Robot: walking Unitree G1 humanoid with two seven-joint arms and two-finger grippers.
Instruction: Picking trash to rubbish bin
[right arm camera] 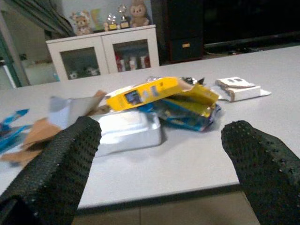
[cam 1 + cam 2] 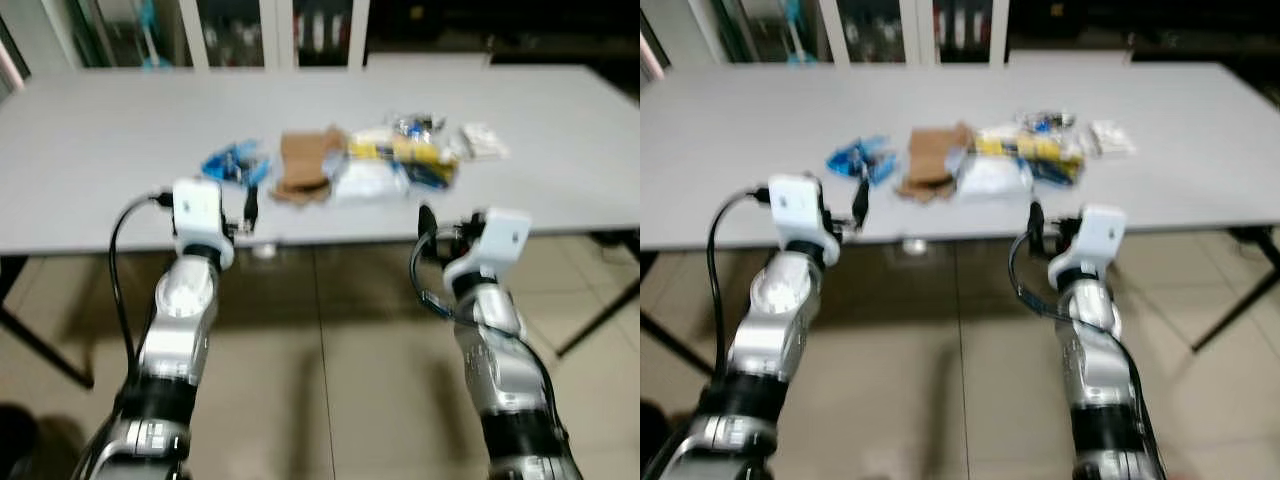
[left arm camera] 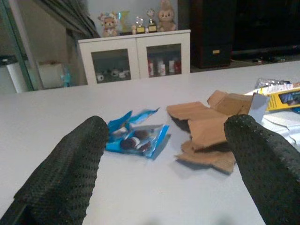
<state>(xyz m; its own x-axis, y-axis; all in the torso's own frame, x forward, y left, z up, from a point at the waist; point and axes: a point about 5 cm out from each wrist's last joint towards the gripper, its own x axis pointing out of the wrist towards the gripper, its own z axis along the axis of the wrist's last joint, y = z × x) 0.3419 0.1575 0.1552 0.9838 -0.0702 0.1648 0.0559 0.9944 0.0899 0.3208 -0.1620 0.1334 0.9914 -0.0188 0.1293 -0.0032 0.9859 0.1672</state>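
A heap of trash lies mid-table on the grey table (image 2: 110,140): a blue snack wrapper (image 2: 237,163), torn brown cardboard (image 2: 305,165), a white packet (image 2: 368,180), a yellow box (image 2: 405,150) on blue wrappers, and a small white packet (image 2: 482,140) at the right. My left gripper (image 3: 168,125) is open at the table's near edge, facing the blue wrapper (image 3: 136,137) and the cardboard (image 3: 206,126), short of both. My right gripper (image 1: 163,126) is also open at the near edge, facing the white packet (image 1: 126,129) and the yellow box (image 1: 150,93). Neither holds anything.
A white cabinet with glass doors (image 3: 136,56) stands behind the table, with trophies and soft toys on top. Black table legs (image 2: 600,315) slant down at both sides onto the beige tiled floor (image 2: 330,380). A dark object (image 2: 15,440) sits at the lower left.
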